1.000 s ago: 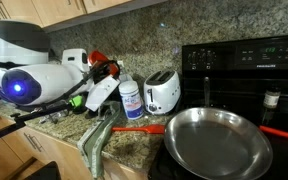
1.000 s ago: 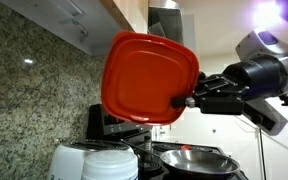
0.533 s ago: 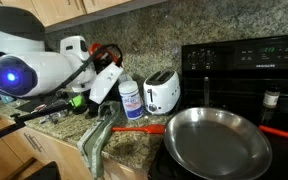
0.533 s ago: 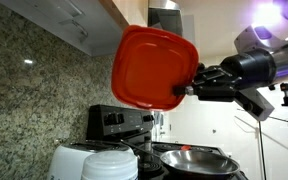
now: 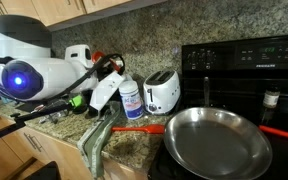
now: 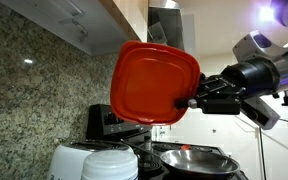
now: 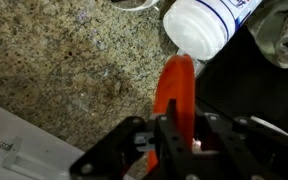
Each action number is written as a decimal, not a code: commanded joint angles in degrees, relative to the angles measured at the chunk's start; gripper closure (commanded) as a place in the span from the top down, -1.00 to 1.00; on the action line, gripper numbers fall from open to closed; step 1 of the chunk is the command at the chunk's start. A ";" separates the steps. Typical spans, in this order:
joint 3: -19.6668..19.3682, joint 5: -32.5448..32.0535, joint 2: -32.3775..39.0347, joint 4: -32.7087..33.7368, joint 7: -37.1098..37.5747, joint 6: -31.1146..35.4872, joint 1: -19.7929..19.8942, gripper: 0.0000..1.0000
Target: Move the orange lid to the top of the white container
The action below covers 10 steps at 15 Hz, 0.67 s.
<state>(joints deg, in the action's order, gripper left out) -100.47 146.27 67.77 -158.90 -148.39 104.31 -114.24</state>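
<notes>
While the tool [image 6: 189,100] is clamped on one edge of the orange lid [image 6: 152,85], holding it upright in the air, the white container [image 5: 131,98] stands near the counter's [image 7: 74,60] back edge, just left of the toaster [image 5: 162,92].

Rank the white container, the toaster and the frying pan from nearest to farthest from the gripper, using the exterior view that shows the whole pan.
1. Nearest: the white container, on the counter just below and beside the gripper, which grips the orange lid.
2. Next: the toaster, beyond the container, by the stove.
3. Farthest: the frying pan, on the stove.
</notes>
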 commanded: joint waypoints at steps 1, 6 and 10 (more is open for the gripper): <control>-0.63 -1.14 0.59 0.01 2.40 -1.43 0.36 -0.93; -3.43 -6.27 -0.59 0.03 9.95 -4.55 1.08 -0.93; -7.24 -11.31 -2.51 0.01 15.82 -8.31 2.64 -0.93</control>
<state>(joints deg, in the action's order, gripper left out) -104.16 138.34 67.79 -158.89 -136.00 99.63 -113.22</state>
